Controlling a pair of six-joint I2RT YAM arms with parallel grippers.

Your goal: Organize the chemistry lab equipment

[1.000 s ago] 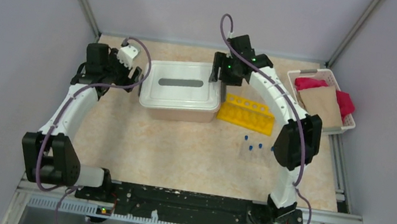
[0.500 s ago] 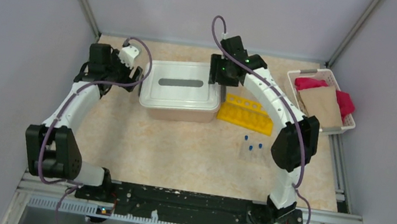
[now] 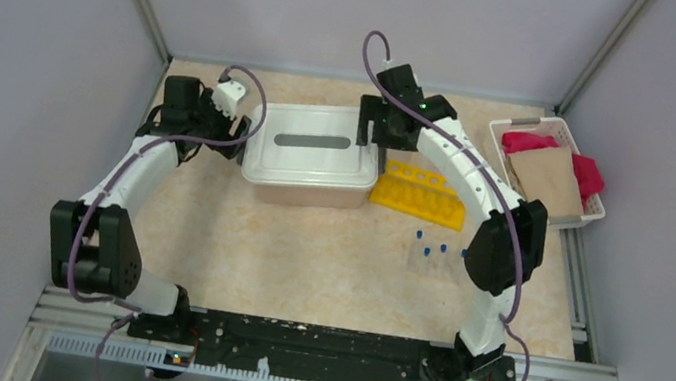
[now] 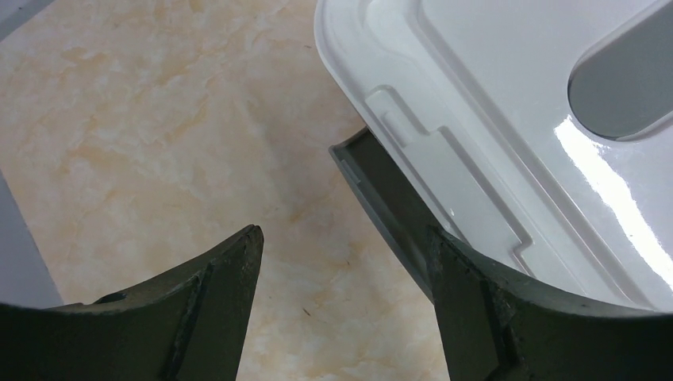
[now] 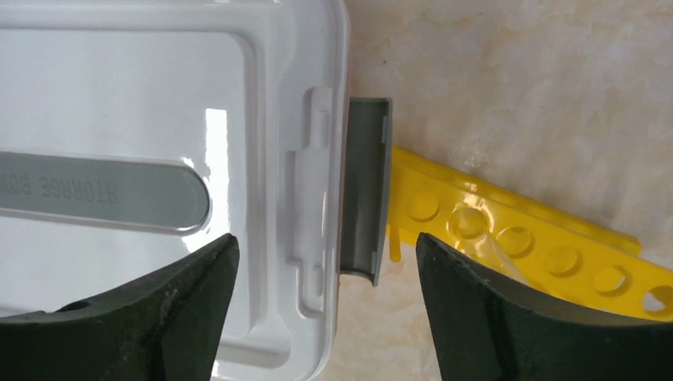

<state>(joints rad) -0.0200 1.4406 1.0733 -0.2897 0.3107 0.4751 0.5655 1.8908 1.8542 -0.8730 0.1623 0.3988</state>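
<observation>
A white lidded storage box [image 3: 309, 154] stands mid-table with a grey latch at each end. My left gripper [image 3: 240, 125] is open at its left end; in the left wrist view [image 4: 341, 238] the left latch [image 4: 381, 198] lies just inside the right finger. My right gripper [image 3: 374, 140] is open over the right end; in the right wrist view [image 5: 325, 246] it straddles the right latch [image 5: 365, 190]. The yellow holed tube rack [image 3: 420, 193] lies right of the box, also in the right wrist view [image 5: 516, 238]. Small blue-capped tubes [image 3: 428, 248] lie in front of it. Flask and squeeze bottle are out of view.
A white basket [image 3: 549, 172] of pink and tan cloths sits at the back right. Grey walls enclose the table on three sides. The arm bases and a black rail [image 3: 311, 343] run along the near edge.
My left gripper has moved right, closer to the box's left end. My right gripper has shifted slightly at the box's right end. The box has shifted slightly right; the rack and tubes have not moved.
</observation>
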